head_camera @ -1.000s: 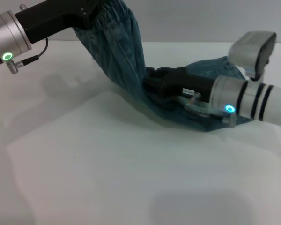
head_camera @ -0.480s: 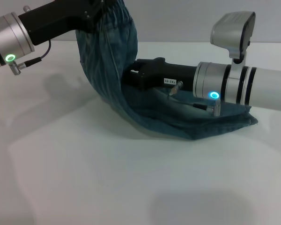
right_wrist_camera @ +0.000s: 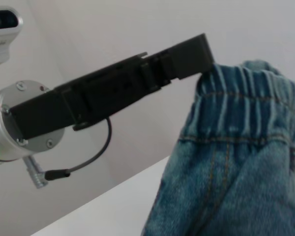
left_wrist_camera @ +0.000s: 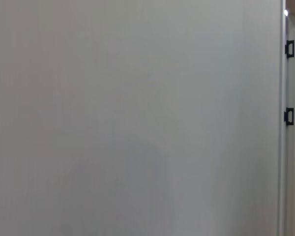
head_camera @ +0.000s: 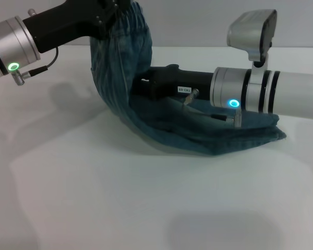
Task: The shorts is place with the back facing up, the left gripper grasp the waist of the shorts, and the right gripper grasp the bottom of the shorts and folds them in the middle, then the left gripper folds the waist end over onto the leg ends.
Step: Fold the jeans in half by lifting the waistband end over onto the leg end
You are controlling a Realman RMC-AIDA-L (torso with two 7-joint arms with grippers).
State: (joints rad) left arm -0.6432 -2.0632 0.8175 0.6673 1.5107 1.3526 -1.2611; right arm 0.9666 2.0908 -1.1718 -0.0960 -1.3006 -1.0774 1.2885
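Note:
Blue denim shorts (head_camera: pixel 120 62) hang from my left gripper (head_camera: pixel 115 6), which is shut on the elastic waist at the top left of the head view. The cloth drapes down and runs right across the table to the leg ends (head_camera: pixel 261 136). My right gripper (head_camera: pixel 136 87) reaches in from the right, low over the lying cloth, with its tip against the hanging part. The right wrist view shows the left gripper (right_wrist_camera: pixel 206 55) pinching the gathered waistband (right_wrist_camera: pixel 236 123). The left wrist view shows only a wall.
The white table (head_camera: pixel 120 198) spreads wide in front of the shorts. A pale wall (left_wrist_camera: pixel 137 118) stands behind, with a door edge (left_wrist_camera: pixel 286 83) at one side.
My right arm has slid left along the shorts toward the hanging cloth and risen a little. The left gripper holds the waist slightly lower, and the leg ends now lie flat at the right.

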